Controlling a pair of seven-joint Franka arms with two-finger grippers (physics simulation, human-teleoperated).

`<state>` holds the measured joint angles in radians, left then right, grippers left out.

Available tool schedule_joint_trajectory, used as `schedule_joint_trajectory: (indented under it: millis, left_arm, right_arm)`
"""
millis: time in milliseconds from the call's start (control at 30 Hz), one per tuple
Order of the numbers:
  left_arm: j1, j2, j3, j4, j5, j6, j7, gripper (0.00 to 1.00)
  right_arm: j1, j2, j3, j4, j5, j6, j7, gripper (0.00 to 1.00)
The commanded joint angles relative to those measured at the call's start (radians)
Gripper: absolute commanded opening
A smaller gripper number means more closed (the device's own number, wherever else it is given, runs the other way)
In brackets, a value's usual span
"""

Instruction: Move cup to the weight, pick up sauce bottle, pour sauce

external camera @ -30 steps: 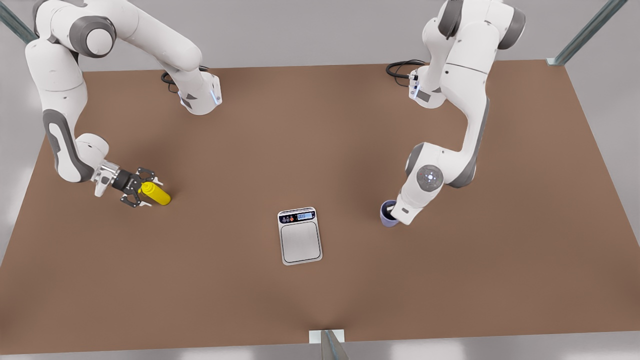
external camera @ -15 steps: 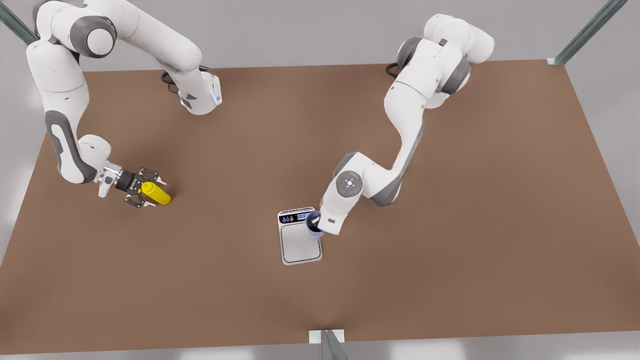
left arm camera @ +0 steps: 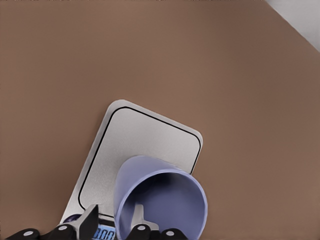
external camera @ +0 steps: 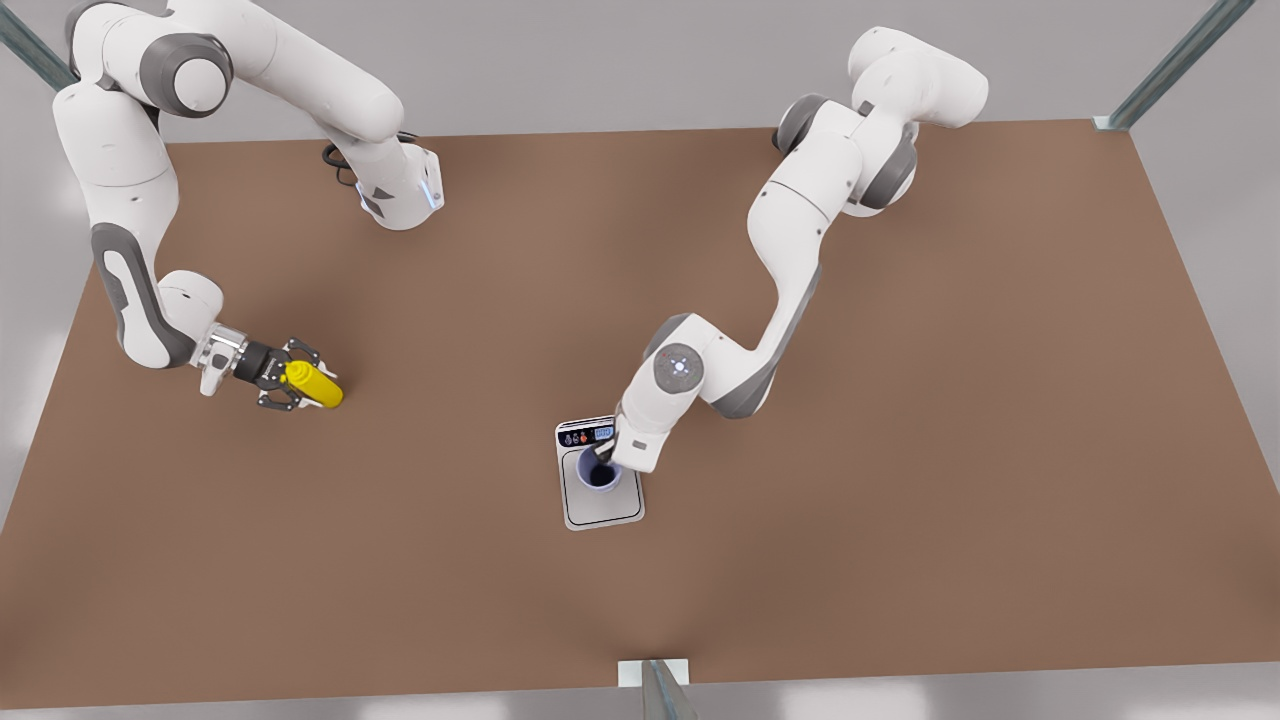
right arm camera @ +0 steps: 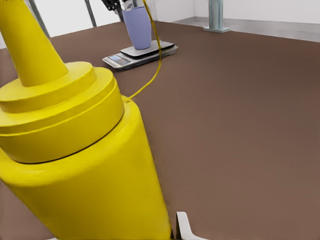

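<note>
The lavender cup [external camera: 598,476] stands upright on the silver plate of the weight [external camera: 603,508], near its black display panel. My left gripper [external camera: 606,457] reaches down at the cup's rim and is open around its wall. In the left wrist view one finger [left arm camera: 138,216] is inside the cup [left arm camera: 165,200] and the other outside, over the weight [left arm camera: 145,135]. At the front view's left, the yellow sauce bottle [external camera: 320,388] stands on the table with my right gripper [external camera: 291,386] shut on its body. The bottle [right arm camera: 85,165] looms close in the right wrist view.
The brown table [external camera: 900,500] stretches wide around the weight. Black cables [external camera: 340,160] lie at the arm bases at the back. Metal posts stand at the far corners, and a bracket [external camera: 655,680] sits at the near edge.
The left arm swung from the front view's right to the centre and brought the cup onto the weight. The right gripper's fingers closed in on the sauce bottle.
</note>
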<state>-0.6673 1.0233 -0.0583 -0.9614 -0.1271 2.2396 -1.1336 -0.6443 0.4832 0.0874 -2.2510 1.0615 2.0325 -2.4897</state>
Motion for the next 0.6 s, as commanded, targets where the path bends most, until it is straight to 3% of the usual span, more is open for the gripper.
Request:
schedule_joint_trajectory:
  millis: [0, 267, 300, 333, 367, 433, 467, 500, 533, 567]
  left_arm:
    - [0.000, 0.000, 0.000, 0.000, 0.000, 0.000, 0.000, 0.73]
    - [0.011, -0.103, 0.003, -0.002, -0.008, -0.165, 0.014, 0.75]
    - [0.038, -0.166, 0.017, -0.011, -0.003, -0.236, 0.055, 0.75]
    - [0.176, -0.290, 0.034, -0.056, -0.011, -0.446, 0.260, 0.75]
    - [0.285, -0.396, 0.051, -0.158, -0.009, -0.502, 0.428, 0.75]
    - [0.319, -0.584, 0.293, -0.344, -0.032, -0.568, 0.856, 0.79]
    - [0.321, -0.620, 0.377, -0.353, -0.034, -0.612, 0.983, 0.84]
    - [0.406, -0.683, 0.362, -0.375, -0.026, -0.641, 1.016, 1.00]
    - [0.534, -0.733, 0.232, -0.375, -0.014, -0.713, 0.999, 1.00]
    - [0.546, -0.770, 0.204, -0.384, -0.014, -0.715, 1.016, 1.00]
  right_arm:
    - [-0.002, 0.000, 0.000, -0.001, 0.000, 0.000, 0.000, 0.61]
    - [-0.002, -0.002, 0.000, 0.005, 0.008, -0.011, 0.003, 0.61]
    - [-0.002, -0.002, 0.000, 0.018, 0.014, -0.041, 0.011, 0.61]
    - [-0.008, -0.005, 0.000, 0.024, 0.015, -0.055, 0.015, 0.60]
    - [-0.009, -0.005, 0.000, 0.025, 0.020, -0.060, 0.015, 0.60]
    - [-0.011, -0.009, 0.000, 0.033, 0.029, -0.075, 0.025, 0.60]
    - [-0.009, -0.012, 0.000, 0.034, 0.031, -0.081, 0.037, 0.60]
    - [0.000, -0.023, 0.000, 0.057, 0.031, -0.095, 0.080, 0.60]
    - [0.003, -0.040, 0.002, 0.083, 0.029, -0.100, 0.141, 0.60]
    - [0.032, -0.060, 0.003, 0.113, 0.026, -0.101, 0.199, 0.60]
